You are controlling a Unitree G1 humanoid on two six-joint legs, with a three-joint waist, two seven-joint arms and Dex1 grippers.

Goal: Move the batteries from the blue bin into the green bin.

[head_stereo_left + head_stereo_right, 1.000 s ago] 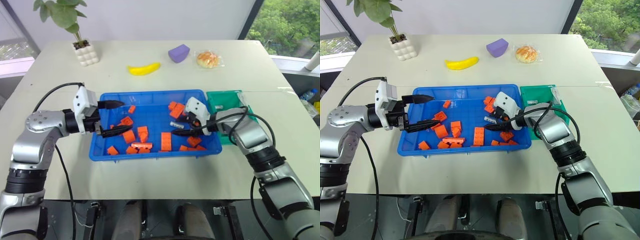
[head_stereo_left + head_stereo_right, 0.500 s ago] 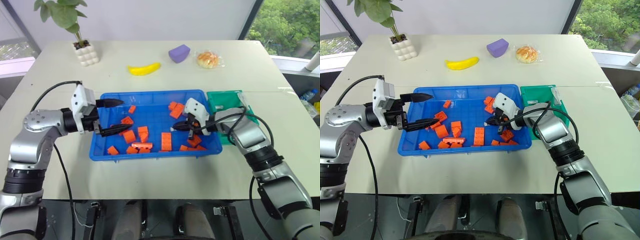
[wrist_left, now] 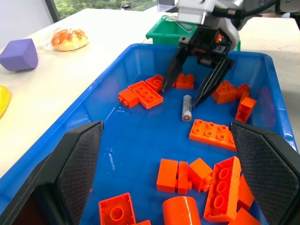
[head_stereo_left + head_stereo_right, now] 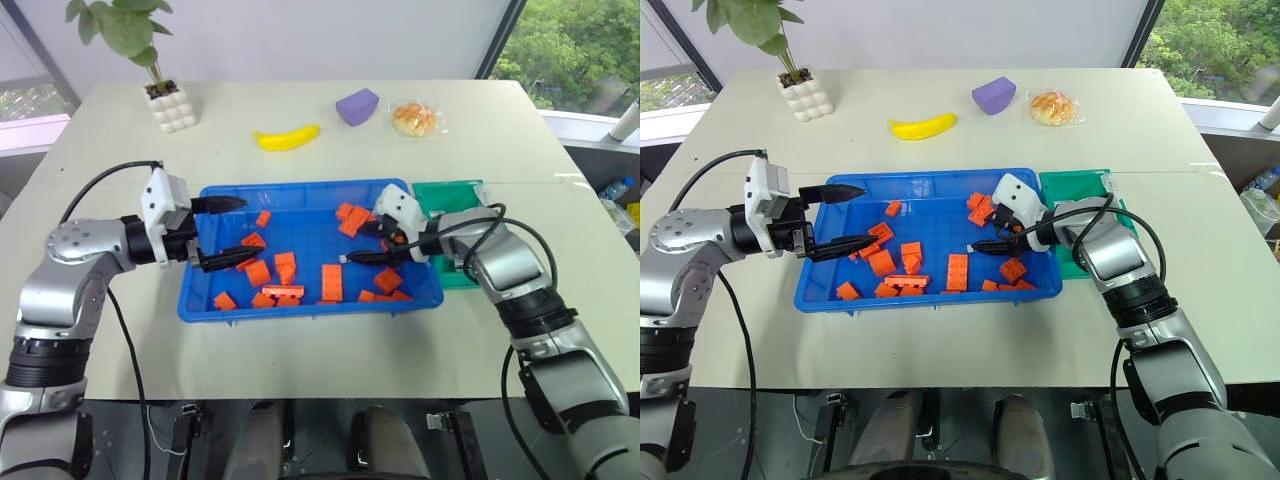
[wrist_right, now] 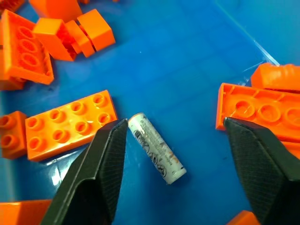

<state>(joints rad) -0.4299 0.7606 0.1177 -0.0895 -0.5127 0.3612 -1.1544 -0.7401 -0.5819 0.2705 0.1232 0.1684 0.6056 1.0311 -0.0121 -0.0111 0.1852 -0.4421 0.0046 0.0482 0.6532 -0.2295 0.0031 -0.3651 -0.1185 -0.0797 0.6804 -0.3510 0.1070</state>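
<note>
Your left gripper [image 4: 222, 232] hangs spread and empty over the left end of the blue bin [image 4: 300, 190]. One battery [image 5: 156, 153] lies loose on the floor among orange bricks [image 4: 331, 282], between the right gripper [image 3: 196, 86]'s wide, empty fingers. It looks small, rigid, smooth and apt to roll; pinch across its middle. The green bin [image 4: 448, 198] sits just beside, on a pale table [image 4: 300, 110] by windows.

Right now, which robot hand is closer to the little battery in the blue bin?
The right one. The right gripper hangs open just above the battery, fingers on either side. The left gripper waits open at the bin's left end.
</note>
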